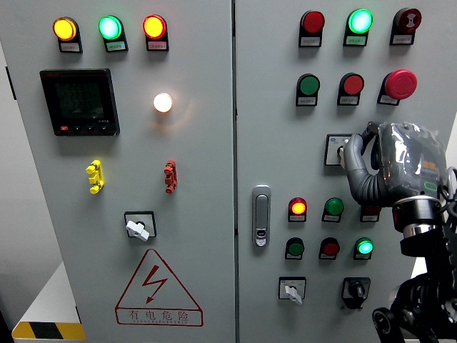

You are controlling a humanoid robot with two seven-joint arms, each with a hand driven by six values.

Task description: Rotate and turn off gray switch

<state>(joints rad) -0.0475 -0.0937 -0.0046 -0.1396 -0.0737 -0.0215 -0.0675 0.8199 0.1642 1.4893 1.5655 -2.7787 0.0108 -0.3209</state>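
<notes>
Though finger-covered, gray switch direction unclear, right hand

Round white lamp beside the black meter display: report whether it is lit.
Lit. The round white lamp glows bright and throws a warm halo onto the grey panel.

Crowded above and below the gray switch: green button and red button above, lit red lamp below; bare panel left.
</notes>
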